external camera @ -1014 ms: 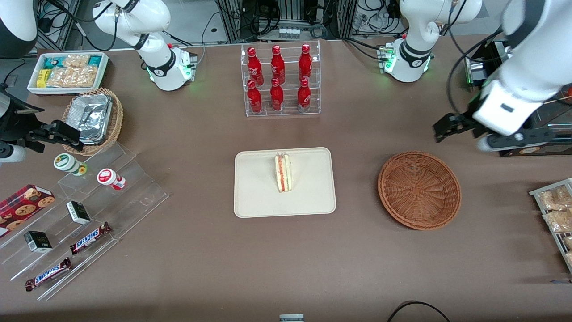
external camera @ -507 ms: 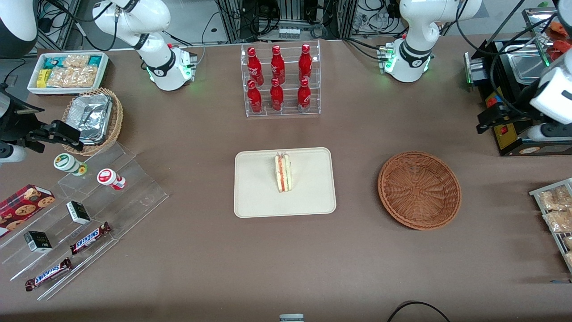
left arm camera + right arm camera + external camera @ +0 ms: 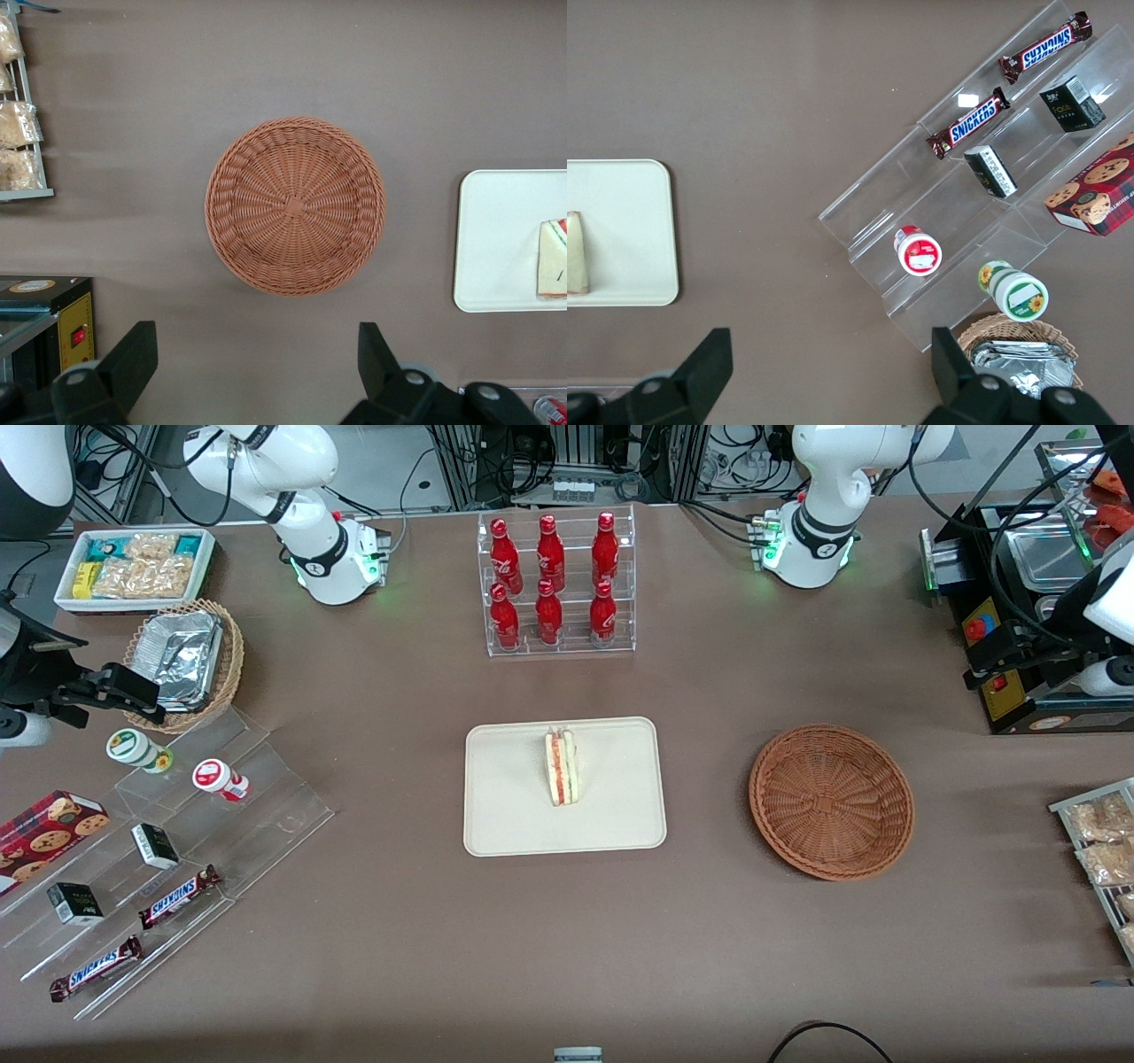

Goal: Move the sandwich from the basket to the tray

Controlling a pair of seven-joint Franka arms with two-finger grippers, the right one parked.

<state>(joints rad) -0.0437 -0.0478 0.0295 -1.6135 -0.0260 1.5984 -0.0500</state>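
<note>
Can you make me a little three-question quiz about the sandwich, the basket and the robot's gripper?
1. True or false: the sandwich lies on the tray.
2. What is inside the basket? A) a sandwich B) nothing C) a bottle
3. Fill in: the gripper is ____ (open or shut), up above the table toward the working arm's end.

Key: 1 true. 2 B, only bare wicker shows in the front and left wrist views. 3 open, its fingers stand wide apart and hold nothing.
</note>
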